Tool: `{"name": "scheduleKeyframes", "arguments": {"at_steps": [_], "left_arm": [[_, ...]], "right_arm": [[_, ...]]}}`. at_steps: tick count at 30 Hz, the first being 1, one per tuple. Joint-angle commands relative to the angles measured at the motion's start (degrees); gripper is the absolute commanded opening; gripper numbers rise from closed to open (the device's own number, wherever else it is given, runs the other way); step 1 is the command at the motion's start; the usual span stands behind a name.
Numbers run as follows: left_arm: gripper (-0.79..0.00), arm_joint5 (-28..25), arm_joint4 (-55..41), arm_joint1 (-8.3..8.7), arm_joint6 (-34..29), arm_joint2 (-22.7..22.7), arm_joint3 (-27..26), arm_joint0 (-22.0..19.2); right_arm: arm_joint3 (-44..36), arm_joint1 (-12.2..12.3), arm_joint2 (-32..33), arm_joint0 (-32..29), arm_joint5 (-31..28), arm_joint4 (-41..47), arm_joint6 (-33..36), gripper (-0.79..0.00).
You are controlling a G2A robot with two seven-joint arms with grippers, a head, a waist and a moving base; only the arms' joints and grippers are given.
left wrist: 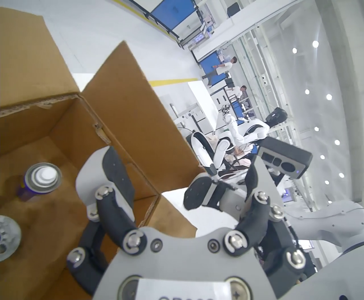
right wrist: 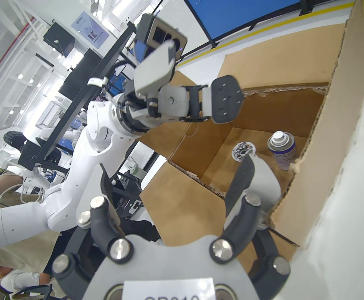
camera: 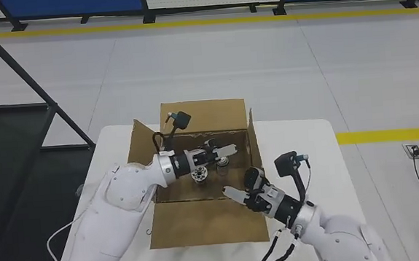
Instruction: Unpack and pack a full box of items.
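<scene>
An open cardboard box (camera: 201,113) stands on the white table (camera: 305,142). On its floor are a blue spray can (camera: 223,162) with a white cap and a round metal disc (camera: 199,175) with holes. My left gripper (camera: 225,150) hovers over the box interior, open and holding nothing; the left wrist view shows the can (left wrist: 42,177) and disc (left wrist: 8,241) below and beside its gripper (left wrist: 184,181). My right gripper (camera: 234,194) is open at the box's near right corner, its fingers reaching in over the interior. The right wrist view shows the can (right wrist: 281,147) and disc (right wrist: 243,149) beyond its gripper (right wrist: 176,193).
The box's flaps are folded outward: a large one (camera: 205,222) lies flat on the table toward me, others stand at the far side and right (camera: 252,131). Bare table lies to the right of the box. A black frame (camera: 16,78) stands off the table's left.
</scene>
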Motion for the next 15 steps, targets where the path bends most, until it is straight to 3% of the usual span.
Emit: {"name": "scheduleKeyframes", "arguments": {"at_steps": [1,15], "left_arm": [[0.0,0.16,2.21,0.66,-0.16,-1.84,-2.2,2.19],[0.0,-2.71,5.52,4.37,-2.33,-16.56,-11.05,14.47]], "right_arm": [[-0.19,0.12,1.03,-0.04,1.3,0.54,0.04,0.0],[2.71,0.92,6.4,1.3,4.99,4.69,-0.71,0.0]]}}
